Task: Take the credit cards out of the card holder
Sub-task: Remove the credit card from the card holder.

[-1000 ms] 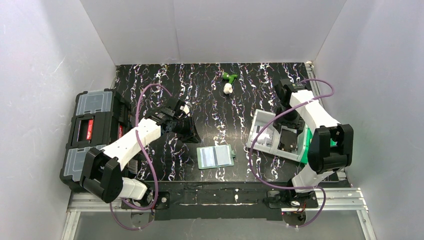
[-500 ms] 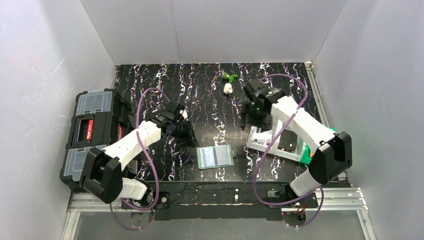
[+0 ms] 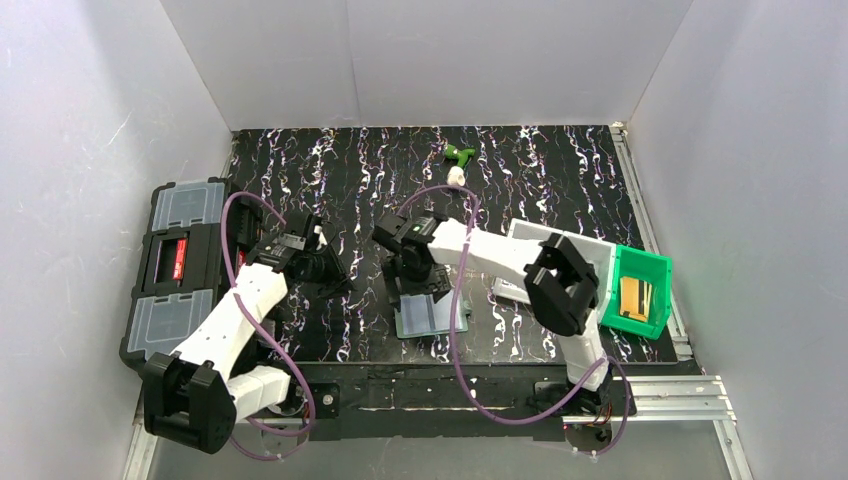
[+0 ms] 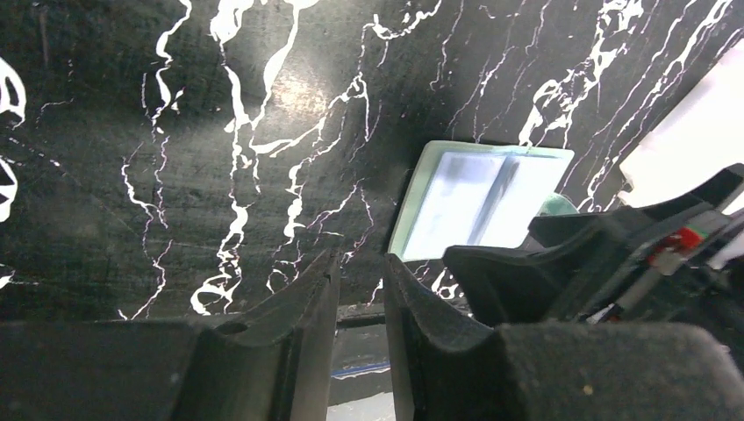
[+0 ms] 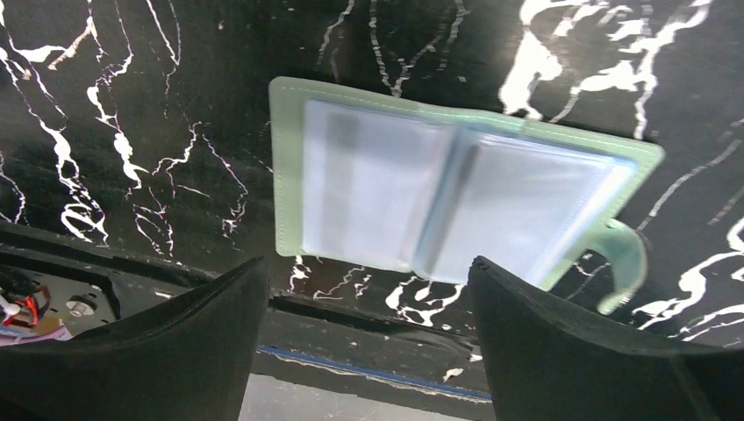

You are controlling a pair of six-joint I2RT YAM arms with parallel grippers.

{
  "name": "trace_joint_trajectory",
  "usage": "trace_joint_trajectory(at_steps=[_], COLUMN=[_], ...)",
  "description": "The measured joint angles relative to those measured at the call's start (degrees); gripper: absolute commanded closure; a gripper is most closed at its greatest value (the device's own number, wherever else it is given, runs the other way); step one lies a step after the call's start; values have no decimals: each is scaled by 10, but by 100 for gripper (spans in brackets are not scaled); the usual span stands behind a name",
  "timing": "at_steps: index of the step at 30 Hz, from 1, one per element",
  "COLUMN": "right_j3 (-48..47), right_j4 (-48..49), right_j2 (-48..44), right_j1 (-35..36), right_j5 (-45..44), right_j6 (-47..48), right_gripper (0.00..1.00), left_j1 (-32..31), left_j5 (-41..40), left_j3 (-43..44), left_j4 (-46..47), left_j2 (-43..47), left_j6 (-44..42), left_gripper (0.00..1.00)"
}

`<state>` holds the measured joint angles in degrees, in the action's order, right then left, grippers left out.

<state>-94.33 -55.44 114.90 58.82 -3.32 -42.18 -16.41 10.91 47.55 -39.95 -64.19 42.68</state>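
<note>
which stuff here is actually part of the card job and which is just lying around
Belongs to the job:
- card holder, lying open on the table
- right end effector, open above it
- left end effector, nearly shut, off to the side

Just lying about:
- black toolbox
- white tray
- green bin
- small green and white object

Right tool (image 5: 368,342) wide-spread, pointing down; left tool (image 4: 360,324) nearly closed.

Plain white walls (image 3: 430,55) on three sides, black white-veined marble-pattern tabletop (image 3: 540,165), metal rail (image 3: 680,395) along near edge
</note>
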Motion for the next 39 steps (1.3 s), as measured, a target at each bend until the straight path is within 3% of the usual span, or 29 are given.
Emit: trace_joint_trajectory(at_steps=[8, 18, 28, 39], right_j3=[-25, -33, -27, 38], right_j4=[-1, 1, 13, 88], right_j2=[53, 89, 91, 57], right_j1=[13, 13, 7, -27], right_j5=[6, 21, 56, 131], right_j6=[2, 7, 19, 19], right_gripper=[13, 29, 67, 90], left_j1=[6, 6, 6, -9], left_j5=[0, 5, 33, 82], left_j3=[-3, -3, -9, -32], left_j4=[-10, -8, 11, 56], left_j2=[1, 0, -22, -81], left_j6=[0, 0, 0, 2], left_gripper=[76, 77, 78, 82])
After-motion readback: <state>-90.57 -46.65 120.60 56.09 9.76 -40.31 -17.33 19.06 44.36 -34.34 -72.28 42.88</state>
